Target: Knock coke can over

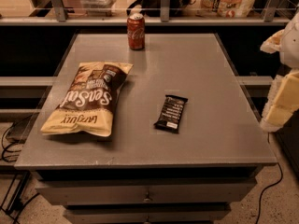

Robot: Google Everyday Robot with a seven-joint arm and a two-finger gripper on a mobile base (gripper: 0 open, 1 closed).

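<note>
Chip bag point(86, 99): nearest us, flat on table point(210, 78).
Snack bar point(171, 113): right of chip bag.
Coke can point(136, 31): upright, beyond chip bag.
Gripper point(282, 99): far right of chip bag; it is open.

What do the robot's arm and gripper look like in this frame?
The gripper, at the right edge beside the table, is blocky, cream and pale yellow, under a rounded white arm shell. No markings or cables visible on it.
</note>
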